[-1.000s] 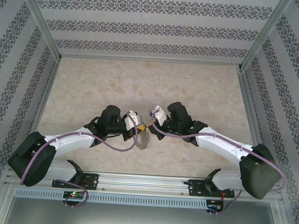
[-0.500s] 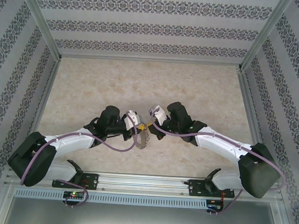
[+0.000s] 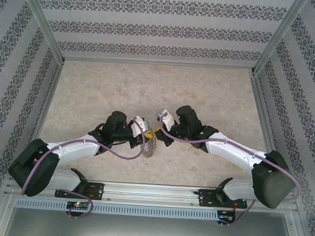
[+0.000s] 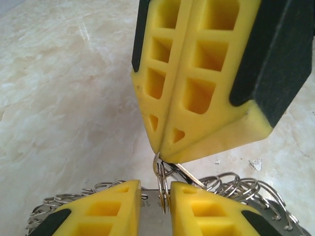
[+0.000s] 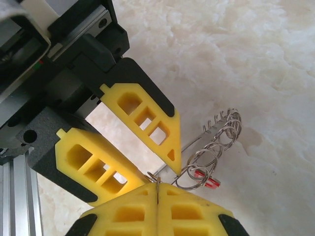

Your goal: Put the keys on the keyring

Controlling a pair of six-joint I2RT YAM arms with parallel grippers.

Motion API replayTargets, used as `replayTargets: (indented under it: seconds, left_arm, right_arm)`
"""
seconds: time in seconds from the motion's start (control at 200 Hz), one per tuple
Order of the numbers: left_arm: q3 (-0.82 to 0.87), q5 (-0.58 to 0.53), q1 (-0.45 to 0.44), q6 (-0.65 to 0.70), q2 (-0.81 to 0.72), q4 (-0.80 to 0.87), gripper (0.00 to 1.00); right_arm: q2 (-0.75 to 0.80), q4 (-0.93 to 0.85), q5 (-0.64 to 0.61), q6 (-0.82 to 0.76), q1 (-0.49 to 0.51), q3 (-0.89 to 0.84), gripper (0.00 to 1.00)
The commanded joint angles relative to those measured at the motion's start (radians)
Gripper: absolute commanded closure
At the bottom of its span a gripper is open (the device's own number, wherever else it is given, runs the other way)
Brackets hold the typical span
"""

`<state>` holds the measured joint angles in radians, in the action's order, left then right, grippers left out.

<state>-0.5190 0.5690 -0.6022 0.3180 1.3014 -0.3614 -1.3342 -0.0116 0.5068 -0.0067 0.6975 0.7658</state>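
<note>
Right gripper (image 5: 156, 185) clamped shut on large silvery ring-strung wire keyring (image 5: 211, 150); left gripper (image 4: 155, 186) narrowly parted, straddling one ring.

Shiny metal wire keyring (image 5: 212, 150); matt yellow plastic pincer fingers (image 4: 106, 209); table (image 4: 64, 98) smooth, perhaps polished stone.

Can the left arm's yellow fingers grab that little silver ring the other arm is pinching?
Probably yes. The small silvery wire ring hangs from the shut right gripper straight into the gap between the parted fingers of the left gripper, with nothing in between.
</note>
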Motion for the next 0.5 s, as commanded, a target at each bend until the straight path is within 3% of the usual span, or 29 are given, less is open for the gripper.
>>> replayTargets:
  seconds: [0.0, 0.285, 0.495]
  left_arm:
    - [-0.031, 0.014, -0.008, 0.021, 0.008, 0.030, 0.76]
    - [-0.048, 0.015, -0.007, 0.030, 0.019, 0.033, 0.79]
    - [-0.059, 0.024, -0.007, 0.039, 0.018, 0.045, 1.00]
  right_arm:
    - [-0.005, 0.018, 0.045, -0.027, 0.004, 0.036, 1.00]
    - [-0.026, -0.007, 0.097, -0.039, 0.005, 0.052, 1.00]
    - [-0.036, -0.022, 0.086, -0.043, 0.007, 0.056, 1.00]
